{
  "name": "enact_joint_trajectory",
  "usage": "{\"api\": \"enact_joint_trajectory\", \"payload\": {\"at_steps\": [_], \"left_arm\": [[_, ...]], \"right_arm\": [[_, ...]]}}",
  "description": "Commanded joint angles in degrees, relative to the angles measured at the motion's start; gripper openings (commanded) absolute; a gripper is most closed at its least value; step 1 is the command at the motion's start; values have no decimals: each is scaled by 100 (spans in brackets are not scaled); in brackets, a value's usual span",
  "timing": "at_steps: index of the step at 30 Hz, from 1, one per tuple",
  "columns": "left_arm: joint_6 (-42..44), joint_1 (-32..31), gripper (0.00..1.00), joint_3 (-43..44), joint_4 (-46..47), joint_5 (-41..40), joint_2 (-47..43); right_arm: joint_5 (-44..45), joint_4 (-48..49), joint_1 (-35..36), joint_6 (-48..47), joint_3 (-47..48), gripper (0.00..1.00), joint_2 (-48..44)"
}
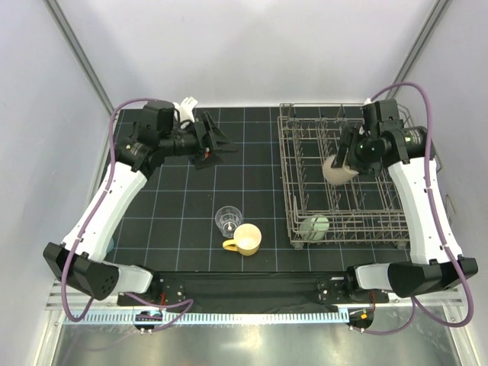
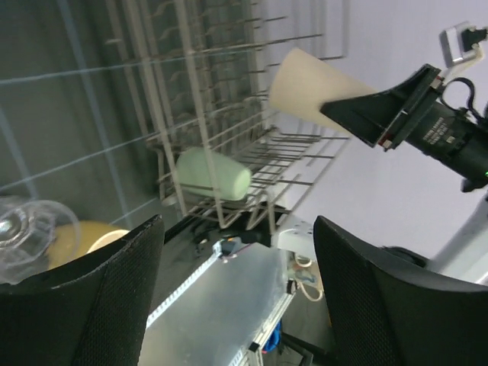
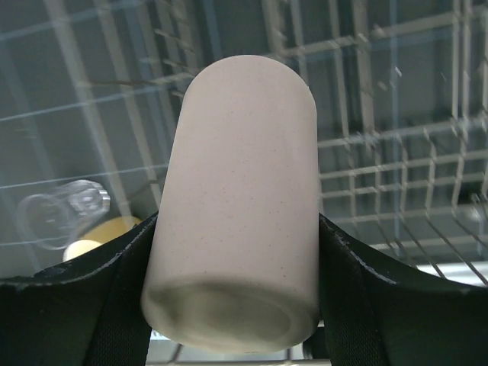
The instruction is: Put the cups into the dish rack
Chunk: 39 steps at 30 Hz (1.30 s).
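Observation:
My right gripper (image 1: 345, 162) is shut on the tan tumbler (image 1: 336, 171), holding it tilted above the dish rack (image 1: 287, 156). In the right wrist view the tumbler (image 3: 240, 191) fills the gap between the fingers (image 3: 126, 305). A pale green cup (image 1: 314, 226) lies on its side in the rack's near corner. On the mat, the clear glass (image 1: 227, 219) stands just behind the yellow mug (image 1: 245, 239). My left gripper (image 1: 219, 145) is open and empty, hovering over the back left of the mat; its wrist view looks sideways at the rack (image 2: 191, 99) and green cup (image 2: 213, 173).
The rack has upright tines (image 1: 328, 145) and raised wire sides. The black gridded mat (image 1: 175, 206) ends at a metal rail (image 1: 244, 314) along the near edge. Grey walls close in both sides.

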Motion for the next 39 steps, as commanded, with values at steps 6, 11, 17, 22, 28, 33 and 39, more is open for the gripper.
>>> {"api": "enact_joint_trajectory", "payload": {"at_steps": [6,11,17,22,28,33,39], "left_arm": [[664,9,79,1,-916,-628,213],[681,9,79,-123,-854,-593,318],[778,9,79,-96,-1021,-523,459],[760,35,79,-61,-1056,-479,521],[734,44,79,-87,-1171,-488,503],[751,88,79,-140,-1206,-567,424],[760,150,79,-325,-1206,-558,363]], "right_arm": [[271,-1245,-313,56,-1155,4,-315],[174,-1237,-313,135,-1542,4,-560],[-46,-1245,-313,196,-2138,4,-921],[173,-1245,-313,310,-2449,4,-1255],[287,-1254,-313,345,-2693,4,-1273],[630,-1245,-304,477,-2659,4,-1045],[613,-1237,-304,460,-2711,4,-807]]}}
